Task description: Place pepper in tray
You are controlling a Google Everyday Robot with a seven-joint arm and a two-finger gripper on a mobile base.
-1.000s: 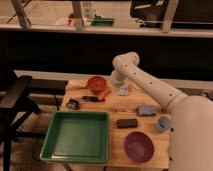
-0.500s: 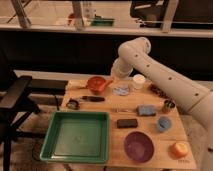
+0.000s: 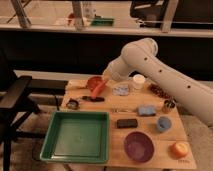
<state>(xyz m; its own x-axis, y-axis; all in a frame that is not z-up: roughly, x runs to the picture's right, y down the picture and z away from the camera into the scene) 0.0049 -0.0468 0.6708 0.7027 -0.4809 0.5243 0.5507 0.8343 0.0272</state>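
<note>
The orange-red pepper (image 3: 99, 88) hangs tilted down-left from my gripper (image 3: 105, 81), in front of a red bowl at the table's back. The gripper is shut on the pepper's upper end and holds it well above the table. The large green tray (image 3: 50, 139) lies at the front left of the table, empty, well below and left of the gripper. My white arm (image 3: 150, 65) reaches in from the right.
A dark-handled utensil (image 3: 93, 98) and a small dark cup (image 3: 73, 104) lie between gripper and tray. A red bowl (image 3: 90, 80), pale cloth (image 3: 120, 90), white cup (image 3: 138, 81), blue sponge (image 3: 146, 110), black block (image 3: 127, 123), blue cup (image 3: 163, 123), purple bowl (image 3: 138, 146) and orange fruit (image 3: 178, 149) are also on the table. A chair (image 3: 15, 97) stands left.
The arm has swung up and a little to the left. The gripper has risen clearly, and the pepper has come up and a little left with it.
</note>
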